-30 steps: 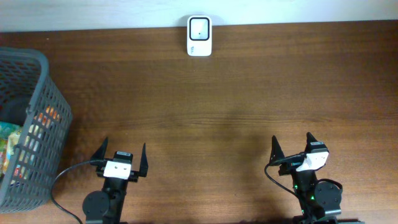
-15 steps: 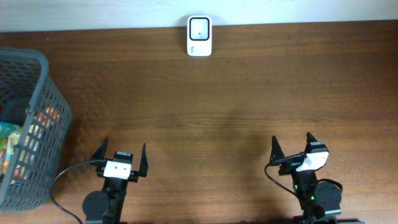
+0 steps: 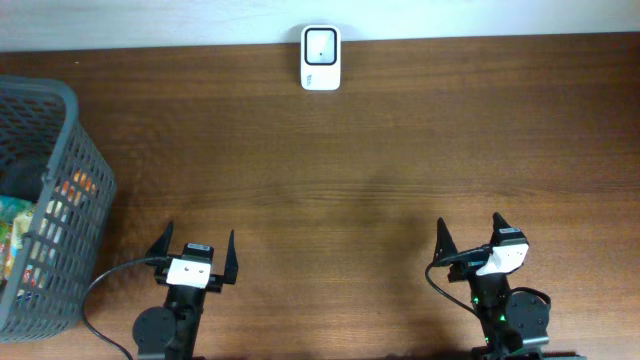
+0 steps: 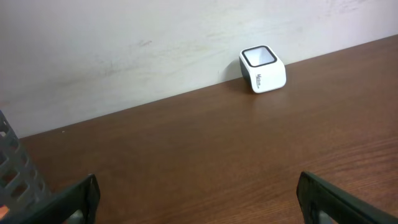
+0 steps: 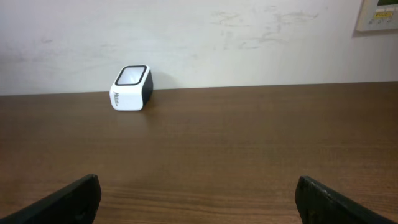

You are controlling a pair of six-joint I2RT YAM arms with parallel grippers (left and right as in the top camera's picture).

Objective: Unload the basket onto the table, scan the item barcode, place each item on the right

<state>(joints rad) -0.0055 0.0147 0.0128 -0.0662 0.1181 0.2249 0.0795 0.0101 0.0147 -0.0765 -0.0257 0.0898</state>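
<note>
No change from a second ago, nothing moved. Brown table; grey basket at its left edge. Left gripper and right gripper sit low at the near edge, pointing forward, jaws spread wide, holding nothing. White scanner far edge, by the wall. Colourful packets inside the basket, mostly hidden

Your left gripper sits at 7 o'clock, your right gripper at 5 o'clock. Both aim toward 12 o'clock, roughly level, jaws spread wide and empty.
</note>
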